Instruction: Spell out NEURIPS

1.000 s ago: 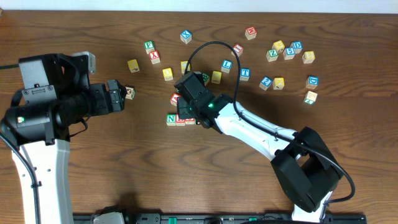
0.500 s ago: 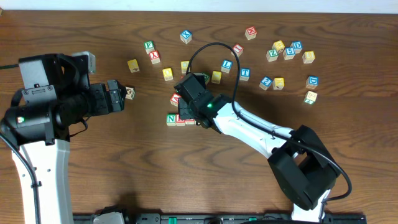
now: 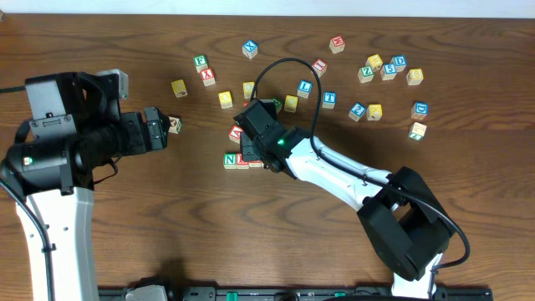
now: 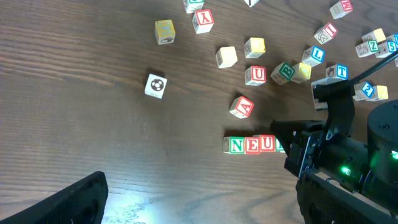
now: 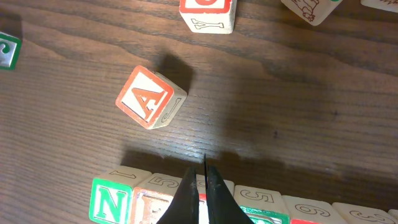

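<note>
A row of wooden cubes lies on the table: green N (image 5: pixel 111 202), red E (image 5: pixel 155 206), then further cubes whose letters are cut off at the frame's edge. The left wrist view shows N (image 4: pixel 236 145), E (image 4: pixel 252 145) and U (image 4: pixel 267 144); my right arm hides the cubes after them. My right gripper (image 5: pixel 204 171) is shut, its tips down on the row just right of the E; in the overhead view it (image 3: pixel 249 155) covers the row beside the N (image 3: pixel 230 160). My left gripper (image 3: pixel 164 127) is open and empty, hovering at the left (image 4: pixel 193 208).
A red A cube (image 5: pixel 150 97) lies just behind the row. A white cube (image 4: pixel 155 86) sits by the left gripper. A loose red U cube (image 4: pixel 255 75) and several other cubes, such as L (image 3: pixel 304 88) and T (image 3: pixel 329 99), are scattered along the back.
The right arm has come down very slightly over the row. The left arm and the cubes have not moved.
</note>
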You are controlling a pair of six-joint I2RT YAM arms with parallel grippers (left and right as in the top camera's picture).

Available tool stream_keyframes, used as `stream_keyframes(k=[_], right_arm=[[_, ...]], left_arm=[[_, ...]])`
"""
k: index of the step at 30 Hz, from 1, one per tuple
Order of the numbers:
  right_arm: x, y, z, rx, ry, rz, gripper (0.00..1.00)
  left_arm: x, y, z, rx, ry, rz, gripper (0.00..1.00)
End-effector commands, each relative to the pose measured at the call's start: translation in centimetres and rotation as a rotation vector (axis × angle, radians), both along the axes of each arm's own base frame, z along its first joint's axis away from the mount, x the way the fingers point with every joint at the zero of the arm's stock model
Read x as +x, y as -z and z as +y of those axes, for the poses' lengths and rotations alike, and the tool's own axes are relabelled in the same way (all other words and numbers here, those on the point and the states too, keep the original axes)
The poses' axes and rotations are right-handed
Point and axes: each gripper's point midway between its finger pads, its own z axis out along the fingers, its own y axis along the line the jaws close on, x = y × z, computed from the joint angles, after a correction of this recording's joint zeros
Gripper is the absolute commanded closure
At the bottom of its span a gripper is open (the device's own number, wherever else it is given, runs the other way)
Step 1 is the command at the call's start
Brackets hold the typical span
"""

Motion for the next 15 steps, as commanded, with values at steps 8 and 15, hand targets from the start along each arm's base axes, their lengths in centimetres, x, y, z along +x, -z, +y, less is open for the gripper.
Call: stream_keyframes(k=[8, 15], right_arm=[[-0.79, 0.57, 0.64, -0.018, -0.007, -0.005, 0.99], [-0.77, 0.6, 0.51, -0.034, -0.002, -0.017, 0.99]], left_arm=[[0.04, -0.69, 0.01, 0.004, 0.008, -0.021, 0.05], [0.04, -0.69, 0.01, 0.004, 0.008, -0.021, 0.05]])
